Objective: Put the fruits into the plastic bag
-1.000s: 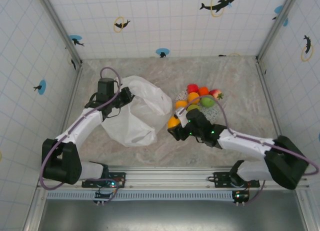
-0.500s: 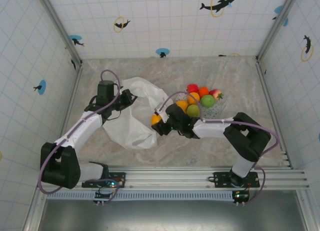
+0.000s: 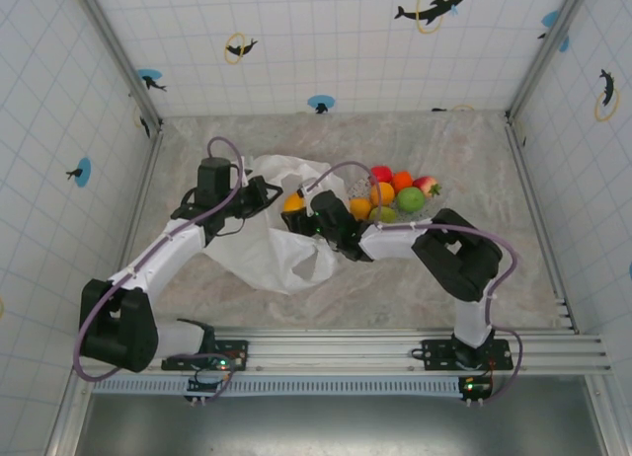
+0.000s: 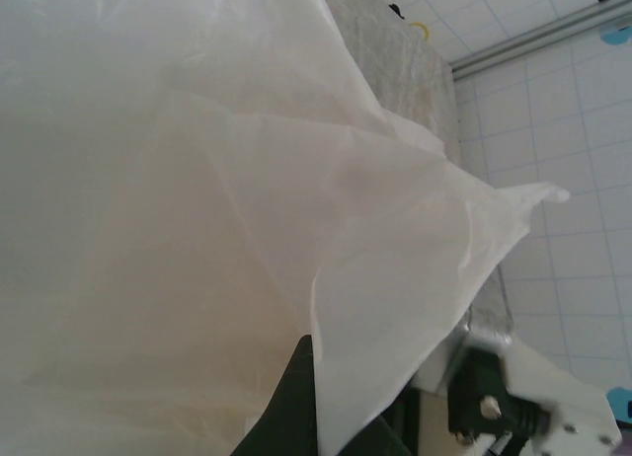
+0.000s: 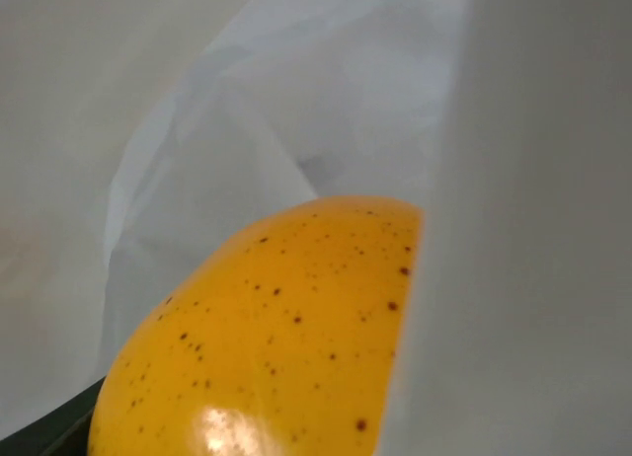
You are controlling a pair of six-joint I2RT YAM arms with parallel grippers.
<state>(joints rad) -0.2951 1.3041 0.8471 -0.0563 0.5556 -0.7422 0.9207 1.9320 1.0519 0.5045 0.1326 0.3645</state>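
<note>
progress check: barely started, by the look of it. the right fingers point(image 3: 304, 215) are clamped round one orange speckled round fruit point(image 3: 293, 201), right at the mouth of the thin white crinkly plastic bag point(image 3: 272, 254). from the right wrist camera the plastic sits close around the fruit on both sides, so i'd say it's just inside but not let go. the left fingers point(image 3: 263, 192) are pinched shut on the bag's upper edge, holding the mouth up. can't tell if any fruit is already in there, the plastic's too cloudy. six or seven red, orange and green round fruits point(image 3: 381, 192) sit piled on the speckled round plate point(image 3: 356, 190), just right of the bag.

room-wise, both wrists crowd together over the bag mouth, so not much slack there. the marble-look tabletop point(image 3: 395, 278) nearer the bases is free, and the tiled side walls point(image 3: 583, 180) are well apart from everything.
</note>
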